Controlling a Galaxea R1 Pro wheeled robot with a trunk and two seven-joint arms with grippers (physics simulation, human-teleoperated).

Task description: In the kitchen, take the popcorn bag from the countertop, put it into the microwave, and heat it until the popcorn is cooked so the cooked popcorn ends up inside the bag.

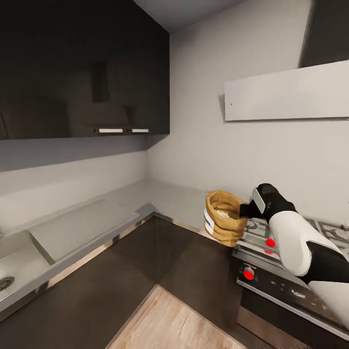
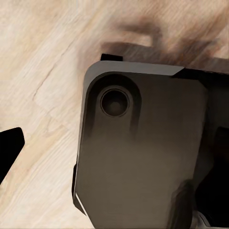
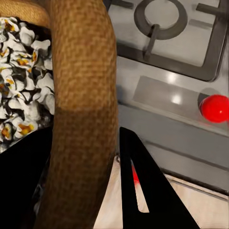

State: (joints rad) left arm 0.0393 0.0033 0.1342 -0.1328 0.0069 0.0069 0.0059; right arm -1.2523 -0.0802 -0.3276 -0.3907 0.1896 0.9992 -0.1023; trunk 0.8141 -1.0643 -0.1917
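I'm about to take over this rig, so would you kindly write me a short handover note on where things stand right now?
Right gripper: its fingers straddle the rolled rim of the popcorn bag, one inside and one outside, holding it up.
Left gripper: the left wrist view looks down at the wooden floor past a dark part of the robot; its state cannot be told.
The bag hangs in the air at the corner edge of the countertop, right beside the gas hob, with the popcorn inside.
Done: bag lifted.
Left: load the microwave, heat.
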